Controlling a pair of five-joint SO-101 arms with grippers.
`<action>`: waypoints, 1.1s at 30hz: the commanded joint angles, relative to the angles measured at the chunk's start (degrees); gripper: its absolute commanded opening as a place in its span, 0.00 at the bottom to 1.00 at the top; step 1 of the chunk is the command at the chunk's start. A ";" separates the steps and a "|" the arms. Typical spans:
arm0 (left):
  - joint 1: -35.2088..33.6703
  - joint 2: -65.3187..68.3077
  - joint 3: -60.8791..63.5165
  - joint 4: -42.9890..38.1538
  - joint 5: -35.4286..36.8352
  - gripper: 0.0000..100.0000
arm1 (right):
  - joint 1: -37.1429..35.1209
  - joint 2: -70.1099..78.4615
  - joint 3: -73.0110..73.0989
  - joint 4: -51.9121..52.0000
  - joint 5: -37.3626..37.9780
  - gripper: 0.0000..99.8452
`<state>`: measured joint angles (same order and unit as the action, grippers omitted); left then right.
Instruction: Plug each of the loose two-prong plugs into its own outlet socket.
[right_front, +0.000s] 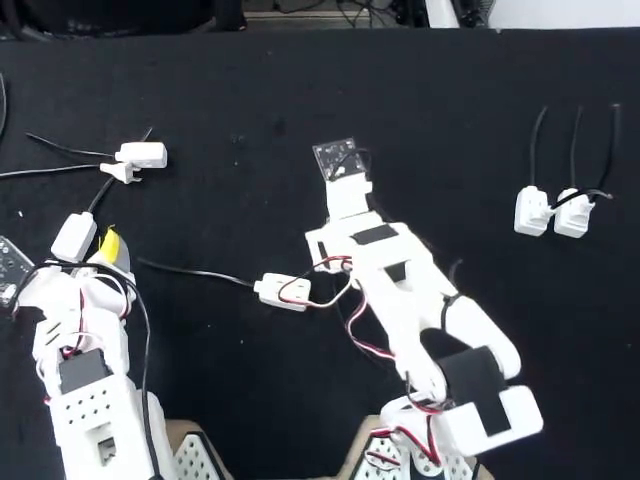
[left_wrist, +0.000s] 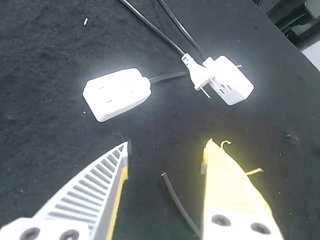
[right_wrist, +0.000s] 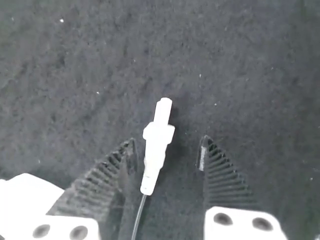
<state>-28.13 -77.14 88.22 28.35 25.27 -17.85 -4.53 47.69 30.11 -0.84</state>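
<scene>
Astride a loose plug (right_wrist: 158, 134), the right claw (right_wrist: 167, 141) gapes wide — arm stretched forward; well aside, the left claw (left_wrist: 167, 144) gapes too.

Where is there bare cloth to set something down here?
Bare: the cloth between the right arm and the two white blocks, and the stretch beyond the arm. Crowded: the left side, where sockets, a loose plug and cords lie by the left end effector.

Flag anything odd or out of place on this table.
Nothing damaged. A plug lies beside a socket block, prongs bare, uninserted; a black cable stops in a free end by the open left gripper.
</scene>
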 joint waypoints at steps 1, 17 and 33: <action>0.57 -0.88 -3.12 -0.88 0.62 0.24 | 1.05 0.75 -2.42 -0.44 -0.44 0.19; 0.66 -0.88 -3.12 -0.88 0.62 0.24 | 0.18 7.52 -10.15 3.78 -0.53 0.19; 0.57 -0.88 -3.12 -0.79 0.62 0.24 | 10.46 -2.68 -13.23 17.14 3.60 0.01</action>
<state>-28.13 -77.14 88.22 28.35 25.27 -15.21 2.86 38.37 39.43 -0.75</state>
